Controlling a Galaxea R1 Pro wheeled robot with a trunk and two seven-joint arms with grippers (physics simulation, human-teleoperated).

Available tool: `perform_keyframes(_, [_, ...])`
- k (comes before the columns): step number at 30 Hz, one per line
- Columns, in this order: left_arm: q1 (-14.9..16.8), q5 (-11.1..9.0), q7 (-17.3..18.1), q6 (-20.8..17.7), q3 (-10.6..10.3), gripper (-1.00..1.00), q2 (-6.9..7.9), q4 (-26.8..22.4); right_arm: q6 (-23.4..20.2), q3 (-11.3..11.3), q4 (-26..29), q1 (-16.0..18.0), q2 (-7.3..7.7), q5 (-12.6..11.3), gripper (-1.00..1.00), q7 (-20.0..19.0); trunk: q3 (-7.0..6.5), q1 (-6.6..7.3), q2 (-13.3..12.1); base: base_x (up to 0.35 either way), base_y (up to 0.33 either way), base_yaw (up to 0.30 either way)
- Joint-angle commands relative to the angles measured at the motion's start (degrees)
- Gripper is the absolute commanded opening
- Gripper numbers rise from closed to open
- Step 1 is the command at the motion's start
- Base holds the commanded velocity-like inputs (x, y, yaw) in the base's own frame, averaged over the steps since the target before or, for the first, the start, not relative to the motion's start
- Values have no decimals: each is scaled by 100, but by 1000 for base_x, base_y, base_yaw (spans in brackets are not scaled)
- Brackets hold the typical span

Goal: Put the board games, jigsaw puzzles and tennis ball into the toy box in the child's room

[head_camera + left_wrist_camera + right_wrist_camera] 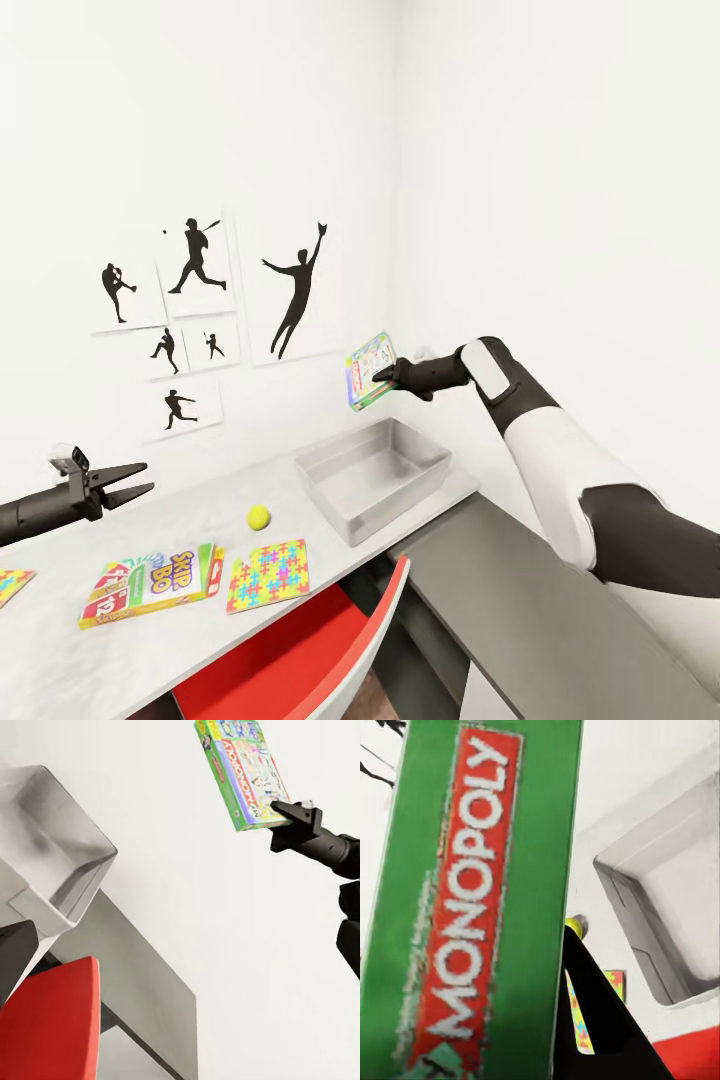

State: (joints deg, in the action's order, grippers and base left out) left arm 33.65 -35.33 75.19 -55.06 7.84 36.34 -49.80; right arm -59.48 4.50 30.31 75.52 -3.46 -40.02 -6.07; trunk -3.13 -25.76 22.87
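Holding the green board game (368,371) clamped upright in your right gripper (384,375), you have the toy box (375,475) directly below.

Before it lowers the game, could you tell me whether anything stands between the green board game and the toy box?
Nothing visible does: the green board game, held in the right pincer, hangs above the toy box, whose inside looks empty.

Board games: 2, green Monopoly (368,371), SKIP-BO (152,584). Jigsaw puzzles: 2 (268,575) (12,582). Tennis ball: 1 (258,517). Toy box: 1 (340,510).
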Motion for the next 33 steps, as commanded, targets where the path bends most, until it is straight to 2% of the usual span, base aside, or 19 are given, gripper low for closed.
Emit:
perform_keyframes(1, [1,-18,5,-47,-5,100,3,1,-36,9,-57,33,-40,48,-100,128,3,-2,4,0,0,0])
perform_keyframes(4, [1,-18,5,-39,-9,100,4,2,-52,30,-129,68,-144,53,-100,391,3,-2,4,0,0,0])
perform_keyframes(7, [1,-18,7,27,-10,100,5,3,-52,126,-261,80,-275,66,-100,480,3,-2,4,0,0,0])
perform_keyframes(10, [1,-18,8,88,-9,100,6,8,-52,474,-482,84,-328,84,-100,507,3,-2,4,0,0,0])
perform_keyframes(13, [1,-18,6,116,-10,100,5,19,-52,945,-566,85,-341,76,-100,500,3,-2,4,0,0,0])
perform_keyframes(18, [1,-18,10,145,-10,100,5,22,-52,1508,-585,85,-390,74,-100,467,3,-2,4,0,0,0])
perform_keyframes(23, [1,-18,10,157,-10,100,5,22,-52,1728,-587,85,-366,71,-100,332,3,-2,4,0,0,0])
perform_keyframes(28, [1,-19,25,156,-10,100,4,22,-52,1951,-557,85,-360,78,-100,-98,3,-2,4,0,0,0])
perform_keyframes(33, [1,-18,30,154,-10,100,11,29,-52,2072,-407,65,-329,87,-100,-268,3,-2,4,0,0,0])
